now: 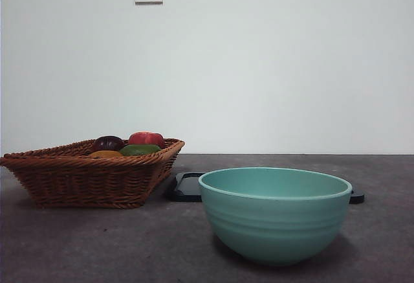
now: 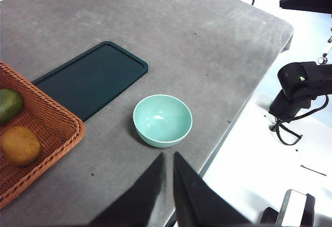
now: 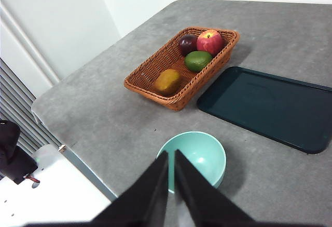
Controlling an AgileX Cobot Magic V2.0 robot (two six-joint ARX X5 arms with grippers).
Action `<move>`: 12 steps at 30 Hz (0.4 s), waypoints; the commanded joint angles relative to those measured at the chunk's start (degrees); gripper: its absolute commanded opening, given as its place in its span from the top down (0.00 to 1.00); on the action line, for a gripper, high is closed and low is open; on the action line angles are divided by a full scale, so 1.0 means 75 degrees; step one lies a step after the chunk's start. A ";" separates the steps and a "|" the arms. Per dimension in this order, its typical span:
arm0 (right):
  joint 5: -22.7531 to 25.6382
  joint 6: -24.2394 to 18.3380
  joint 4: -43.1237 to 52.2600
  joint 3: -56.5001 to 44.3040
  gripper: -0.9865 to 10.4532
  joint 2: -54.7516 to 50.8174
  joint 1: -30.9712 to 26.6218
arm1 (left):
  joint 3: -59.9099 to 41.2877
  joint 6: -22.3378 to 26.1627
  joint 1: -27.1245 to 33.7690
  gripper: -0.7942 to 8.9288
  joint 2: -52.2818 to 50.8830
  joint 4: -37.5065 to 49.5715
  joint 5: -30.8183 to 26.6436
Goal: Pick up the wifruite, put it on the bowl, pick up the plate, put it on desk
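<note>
Wifruite [image 3: 167,82]: lies in the basket [image 3: 150,76], at the end nearer the bowl, beside the green fruit [image 3: 198,60].
Other fruit: a dark purple fruit [image 3: 188,44] and a red apple [image 3: 210,41] lie at the far end of the basket.
Bowl [image 1: 275,213]: upright on the desk [image 1: 129,244], empty, near the front edge.
Tray [image 3: 270,106]: dark, flat on the desk, beside the basket, just behind the bowl in the front view.
Left gripper [image 2: 168,159]: hangs high above the desk edge near the bowl; jaws nearly together, holding nothing.
Right gripper [image 3: 171,157]: hangs high above the bowl's side; jaws nearly together, holding nothing.
</note>
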 commanded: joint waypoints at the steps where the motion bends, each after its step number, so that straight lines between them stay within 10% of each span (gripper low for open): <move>1: 0.0006 0.0029 0.0082 0.0105 0.90 0.0009 0.0055 | 0.0102 0.0041 -0.0047 0.90 0.0009 0.0082 0.0000; 12: 0.0006 0.0029 0.0082 0.0105 0.90 0.0009 0.0055 | 0.0090 0.0041 0.0067 0.90 0.0009 0.0087 -0.0003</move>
